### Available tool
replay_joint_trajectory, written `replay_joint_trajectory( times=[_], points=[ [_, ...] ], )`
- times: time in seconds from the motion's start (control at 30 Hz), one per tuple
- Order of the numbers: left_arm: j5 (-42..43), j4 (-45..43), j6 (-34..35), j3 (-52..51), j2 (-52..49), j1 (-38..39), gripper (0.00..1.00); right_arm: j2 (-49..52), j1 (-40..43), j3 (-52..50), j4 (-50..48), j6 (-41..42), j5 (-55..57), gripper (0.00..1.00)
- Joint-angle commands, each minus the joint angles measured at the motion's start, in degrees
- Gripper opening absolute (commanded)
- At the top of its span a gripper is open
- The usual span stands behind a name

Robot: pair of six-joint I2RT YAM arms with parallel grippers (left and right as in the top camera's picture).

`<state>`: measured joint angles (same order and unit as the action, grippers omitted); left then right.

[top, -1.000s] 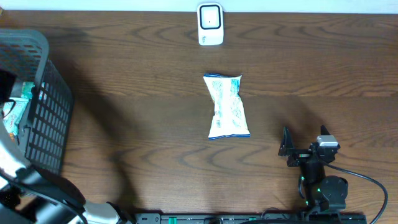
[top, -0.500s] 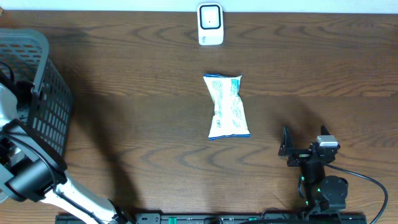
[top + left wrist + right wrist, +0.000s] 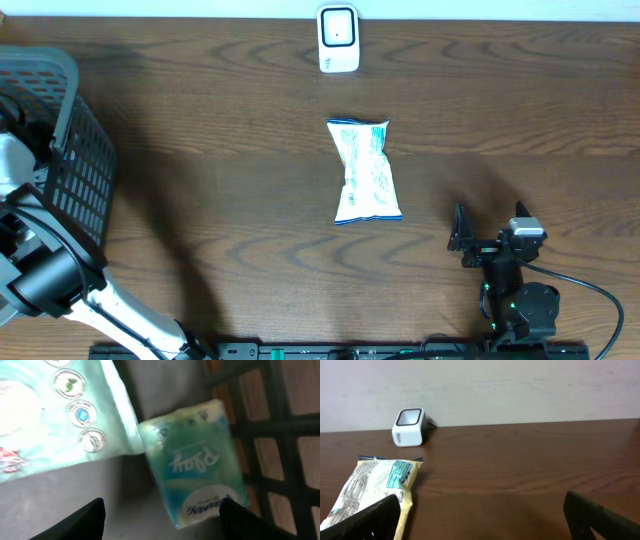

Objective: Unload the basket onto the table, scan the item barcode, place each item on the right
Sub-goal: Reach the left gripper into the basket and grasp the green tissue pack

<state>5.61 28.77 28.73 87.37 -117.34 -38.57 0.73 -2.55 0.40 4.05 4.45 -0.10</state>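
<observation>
here, the left arm (image 3: 45, 280) is seen reaching down into the black mesh basket (image 3: 75, 170) that stands at the left edge of the wooden table (image 3: 200, 120). in the left wrist view the left jaws are spread wide, with one dark fingertip (image 3: 75, 522) at the lower left and the other at the lower right. nothing is clamped between them. a small teal pack (image 3: 195, 470) printed with cursive lettering lies on the basket floor between the two tips, nearer the right one. whether that tip touches the pack's corner cannot be told. a larger pale green package (image 3: 50, 415) with round printed badges lies just beside the pack, toward the upper left, and the basket's dark lattice wall is seen to the right.

a white and blue snack bag (image 3: 366, 172) lies flat near the middle of the table, its length running away from the robot. the white scanner (image 3: 338, 40) stands at the far edge, well apart from the bag and roughly in line with it.

the right jaws are held fully open and empty, low over the table near the robot's side. they are set to the right of the snack bag and apart from it, and are turned toward the bag and the scanner.
</observation>
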Motion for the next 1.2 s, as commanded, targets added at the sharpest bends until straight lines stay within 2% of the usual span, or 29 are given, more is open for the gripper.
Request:
replay_joint_trajectory(
  times=[0.0,0.2,0.27,0.33,0.5,0.53,0.57,0.63,0.73,0.93,1.17],
  points=[
    [-0.72,-2.14,0.24,-2.71,-0.46,0.66,0.73,-0.2,-0.55,-0.09,0.24,-0.68,-0.09,0.99],
    [-0.72,-2.34,-0.07,-2.95,-3.02,0.74,0.71,-0.2,-0.55,-0.09,0.24,-0.68,-0.09,0.99],
    [-0.72,-2.32,-0.22,-2.95,-3.69,0.74,0.63,-0.2,-0.55,-0.09,0.24,-0.68,-0.09,0.99],
    [-0.72,-2.14,-0.2,-2.95,-3.76,0.72,0.47,-0.2,-0.55,-0.09,0.24,-0.68,-0.09,0.99],
    [-0.72,-1.92,-0.2,-2.93,-3.63,0.72,0.34,-0.2,-0.55,-0.09,0.24,-0.68,-0.09,0.99],
    [-0.7,-1.88,-0.2,-2.93,-3.52,0.72,0.29,-0.2,-0.55,-0.09,0.24,-0.68,-0.09,0.99],
    [-0.68,-1.53,-0.2,-2.93,-3.21,0.72,0.19,-0.2,-0.55,-0.09,0.24,-0.68,-0.09,0.99],
    [-0.68,-0.79,-0.2,-2.93,-2.49,0.72,0.19,-0.2,-0.55,-0.09,0.24,-0.68,-0.09,0.99],
    [-0.68,0.31,-0.17,-2.93,1.05,0.72,0.08,-0.2,-0.55,-0.09,0.24,-0.68,-0.09,0.99],
    [-0.7,2.05,-0.15,-2.93,11.67,0.72,0.07,-0.2,-0.55,-0.09,0.24,-0.68,-0.07,0.99],
    [0.0,4.44,-0.11,-2.93,31.58,0.74,0.07,-0.17,-0.55,-0.09,0.24,-0.68,-0.09,0.99]
  ],
)
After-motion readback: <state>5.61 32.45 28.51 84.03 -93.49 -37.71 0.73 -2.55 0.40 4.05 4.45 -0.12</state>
